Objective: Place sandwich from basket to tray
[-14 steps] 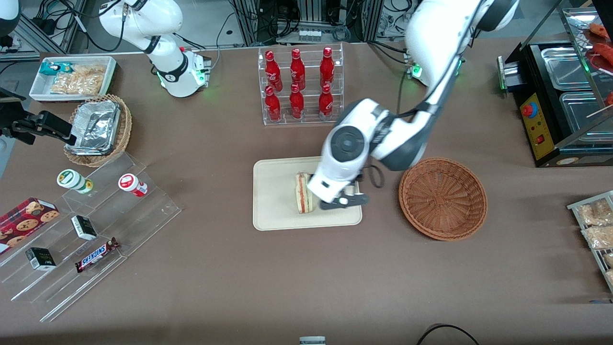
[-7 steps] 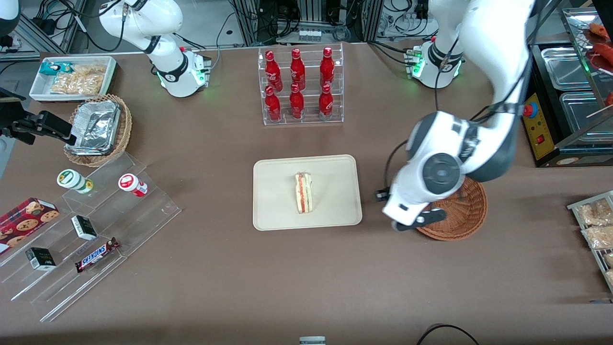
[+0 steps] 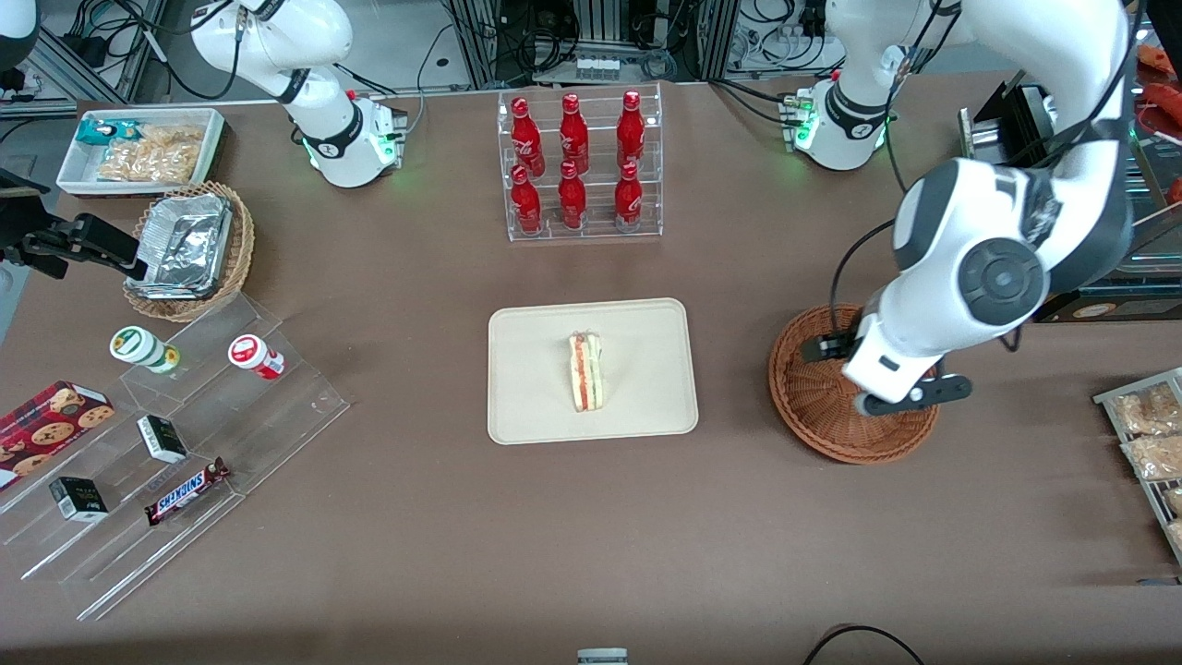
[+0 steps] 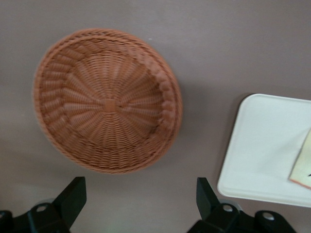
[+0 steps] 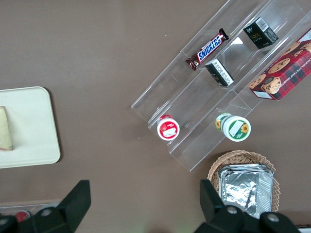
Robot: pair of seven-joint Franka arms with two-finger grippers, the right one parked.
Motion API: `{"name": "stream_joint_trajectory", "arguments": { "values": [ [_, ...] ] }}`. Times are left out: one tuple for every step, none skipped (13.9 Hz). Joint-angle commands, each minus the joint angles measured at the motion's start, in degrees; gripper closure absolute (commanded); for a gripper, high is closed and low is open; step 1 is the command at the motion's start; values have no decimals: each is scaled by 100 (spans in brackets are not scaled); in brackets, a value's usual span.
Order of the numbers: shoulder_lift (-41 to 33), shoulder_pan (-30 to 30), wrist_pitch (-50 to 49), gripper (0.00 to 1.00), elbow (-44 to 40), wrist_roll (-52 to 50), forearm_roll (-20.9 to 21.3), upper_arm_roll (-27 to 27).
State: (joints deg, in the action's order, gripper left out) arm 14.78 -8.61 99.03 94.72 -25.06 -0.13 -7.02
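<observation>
The sandwich [image 3: 585, 372] lies on its side in the middle of the cream tray [image 3: 536, 406], its red and green filling edge up. Nothing touches it. The reddish-brown wicker basket [image 3: 813, 397] sits beside the tray toward the working arm's end, with nothing in it. My left gripper [image 3: 910, 395] hangs above the basket's rim, well away from the tray. In the left wrist view the gripper [image 4: 140, 189] is open with only bare table between its black fingers [image 4: 73, 194]; the basket [image 4: 107, 102], the tray [image 4: 262, 145] and a corner of the sandwich [image 4: 302, 165] show below.
A clear rack of red bottles [image 3: 580, 162] stands farther from the camera than the tray. Toward the parked arm's end are a tiered acrylic shelf with snacks [image 3: 185, 434], a tan basket with a foil container [image 3: 189, 249] and a white snack bin [image 3: 143, 148]. A food warmer [image 3: 1090, 194] stands at the working arm's end.
My gripper has left the sandwich lying on the tray, risen, and swung away to above the basket. The sandwich and tray have not moved since.
</observation>
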Motion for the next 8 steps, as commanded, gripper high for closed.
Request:
{"name": "stream_joint_trajectory", "arguments": {
  "values": [
    [-632,508,-163,0,477,579,66,-220],
    [-756,719,-330,0,469,790,66,-343],
    [-861,808,-444,0,469,983,66,-344],
    [-993,887,-559,0,486,1203,66,-344],
    [-1133,1053,-716,0,478,1475,66,-353],
    [-1248,1116,-822,0,451,1730,66,-353],
    [-1371,1134,-884,0,442,1958,74,-318],
    [-1468,1151,-894,0,442,2091,75,-283]
  ]
}}
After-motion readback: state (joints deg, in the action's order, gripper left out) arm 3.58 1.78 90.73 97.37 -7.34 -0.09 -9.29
